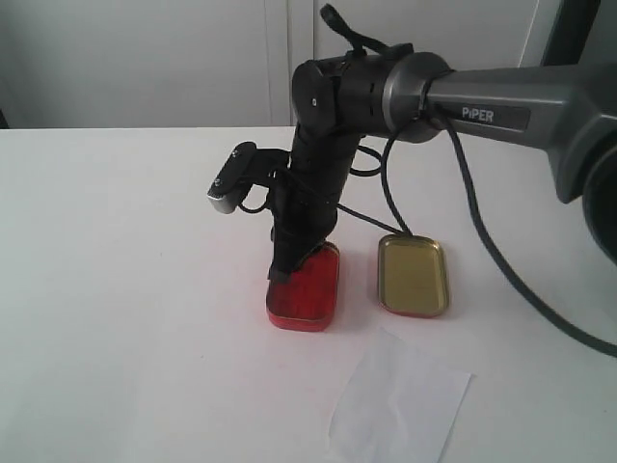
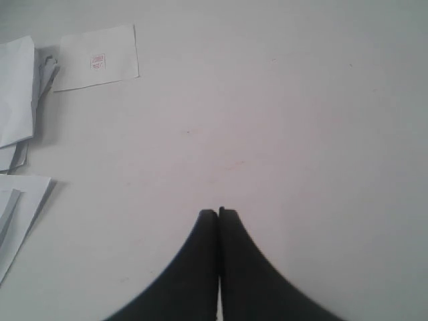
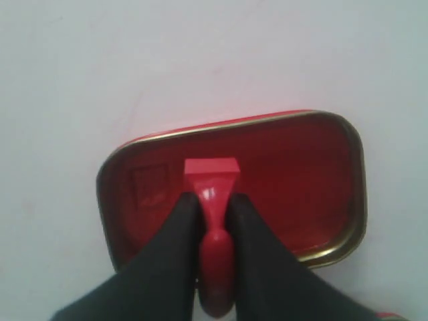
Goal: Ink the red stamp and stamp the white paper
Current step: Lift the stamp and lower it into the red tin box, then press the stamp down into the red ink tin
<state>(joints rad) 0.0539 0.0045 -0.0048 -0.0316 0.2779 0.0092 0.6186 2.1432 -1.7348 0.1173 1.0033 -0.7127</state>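
Note:
My right gripper [image 3: 212, 202] is shut on the handle of the red stamp [image 3: 212, 172]. It holds the stamp's block base down over the ink pad of the open red tin [image 3: 304, 177]. Whether the base touches the ink I cannot tell. A square dent shows in the pad beside the stamp. In the exterior view the right gripper [image 1: 289, 267] points down into the red tin [image 1: 310, 294], and its fingers hide the stamp. The white paper [image 1: 400, 405] lies flat near the front edge, to the right of the tin. My left gripper [image 2: 219, 213] is shut on nothing, over bare table.
A gold-coloured tin [image 1: 413, 275] lies open just right of the red tin. The right arm's black cable [image 1: 482, 241] trails over the table behind it. In the left wrist view, a white slip with a small red imprint [image 2: 97, 59] and stacked white sheets [image 2: 15, 93] lie at one side.

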